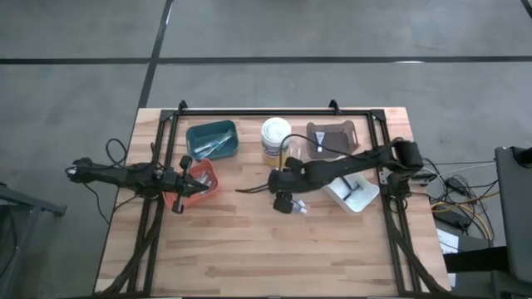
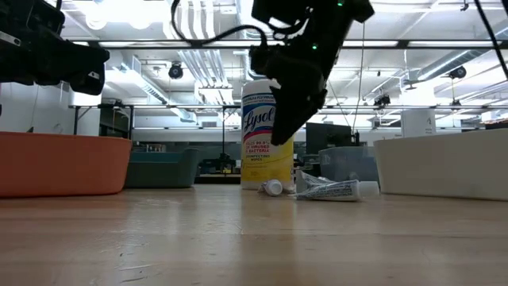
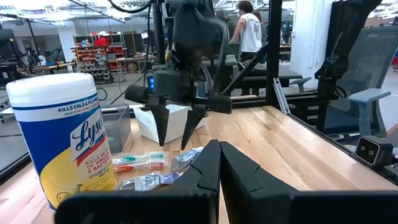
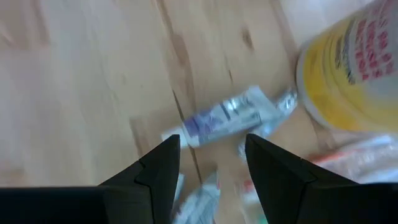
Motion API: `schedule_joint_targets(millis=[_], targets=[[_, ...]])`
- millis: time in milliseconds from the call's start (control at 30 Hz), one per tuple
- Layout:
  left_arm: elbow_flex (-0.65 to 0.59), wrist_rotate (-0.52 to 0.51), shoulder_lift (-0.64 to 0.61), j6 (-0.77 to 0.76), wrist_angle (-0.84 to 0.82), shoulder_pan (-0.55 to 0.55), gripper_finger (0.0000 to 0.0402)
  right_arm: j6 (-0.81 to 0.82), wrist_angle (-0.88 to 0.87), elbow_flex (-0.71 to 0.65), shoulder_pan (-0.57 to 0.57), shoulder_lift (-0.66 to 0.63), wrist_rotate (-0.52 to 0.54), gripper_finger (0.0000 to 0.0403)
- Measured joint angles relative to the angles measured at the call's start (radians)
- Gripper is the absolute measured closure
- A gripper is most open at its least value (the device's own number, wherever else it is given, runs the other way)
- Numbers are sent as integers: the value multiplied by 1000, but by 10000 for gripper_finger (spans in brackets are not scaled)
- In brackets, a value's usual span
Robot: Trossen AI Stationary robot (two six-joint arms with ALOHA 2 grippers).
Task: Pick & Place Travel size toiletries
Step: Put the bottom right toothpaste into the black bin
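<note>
Toiletries were seen gathered close beside the white tub with the yellow label (image 1: pixel 275 138), which stood upright near the far middle of the table (image 1: pixel 249 249). From the left wrist view, three small squeeze tubes could be counted on the wood next to the tub: one tube (image 3: pixel 148 182) lying nearest the tub's base, a second tube (image 3: pixel 186 158) just beyond it and a third farther out. One packaged toothbrush (image 3: pixel 138 162) with an orange and green handle lay between them and the tub. More items may have been in the cluster, but that could not be told.

One right gripper (image 3: pixel 175 129) was held above the cluster, clear of the tabletop, its two fingers set apart and nothing clamped between them. In its own wrist view a white and blue tube lay on the wood in the gap between the fingers.

One left gripper (image 1: pixel 176 184) was held over the orange bin (image 1: pixel 202 178), to the left of the tub, with its fingers pressed together and nothing seen between them.

Four bins were counted around the tub: the orange one, a teal bin (image 1: pixel 213 138) beside the tub on its left, a brown bin (image 1: pixel 332 138) on its right, and a white bin (image 1: pixel 352 192) nearer than the brown one.
</note>
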Motion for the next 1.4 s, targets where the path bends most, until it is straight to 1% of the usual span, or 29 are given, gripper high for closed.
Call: schedule_joint_targets(millis=[67,200,400,533,733,900,1033,1167,1400], targets=[[0,0,0,0,0,0,394,0,-72,48,0,33,0,223],[0,0,0,0,0,0,394,3,-151,125,0,96,0,223],[0,0,0,0,0,0,394,0,-165,197,-2,184,8,224],[0,0,0,0,0,0,394,0,-170,227,-3,237,35,229],[0,0,0,0,0,0,394,53,-167,276,-2,289,53,237],[0,0,0,0,0,0,394,66,-224,279,0,285,53,244],[0,0,0,0,0,0,394,143,-325,278,4,249,52,250],[0,0,0,0,1,0,394,162,-392,278,6,218,52,252],[0,0,1,0,0,0,394,162,-394,276,-2,202,53,251]])
